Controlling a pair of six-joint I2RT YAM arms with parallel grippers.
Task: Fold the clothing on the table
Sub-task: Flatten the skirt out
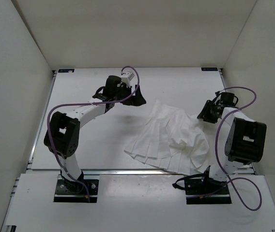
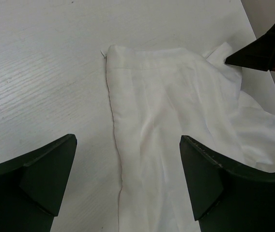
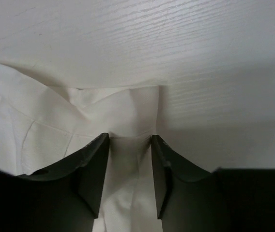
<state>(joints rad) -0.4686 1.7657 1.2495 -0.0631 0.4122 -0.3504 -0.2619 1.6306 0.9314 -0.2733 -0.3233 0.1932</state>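
Right gripper (image 1: 207, 114), top view: we log it at the far right corner of the clothing (image 1: 169, 137), crumpled right of centre on the table (image 1: 79, 96). Left gripper (image 1: 136, 99) hovers just beside its far left corner.
Left wrist: jaws released, wide apart above the cloth's edge.
Right wrist: fingers (image 3: 91, 169) flank a raised fold; we cannot tell whether they clamp it.
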